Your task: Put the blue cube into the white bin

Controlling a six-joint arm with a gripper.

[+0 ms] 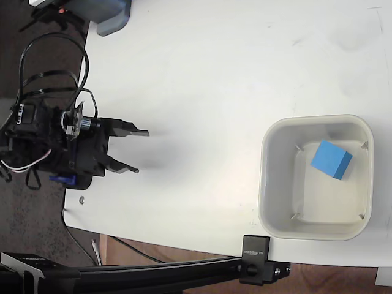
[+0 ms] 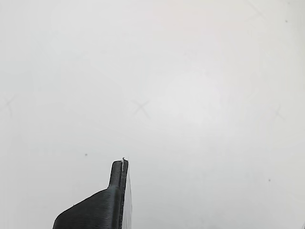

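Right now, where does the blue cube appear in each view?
Fixed view: the blue cube lies inside the white bin, at the right of the picture.
Wrist view: not in it; only bare table and one finger show.
Shared landmark: the white table, also at.

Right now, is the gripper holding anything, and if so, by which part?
Nothing is held. The gripper is open and empty over the left side of the table, and the blue cube already lies inside the white bin.

A white desk [image 1: 202,79] is carrying the white bin [image 1: 274,184] at its right side and a grey-blue device [image 1: 113,23] at its top-left corner.
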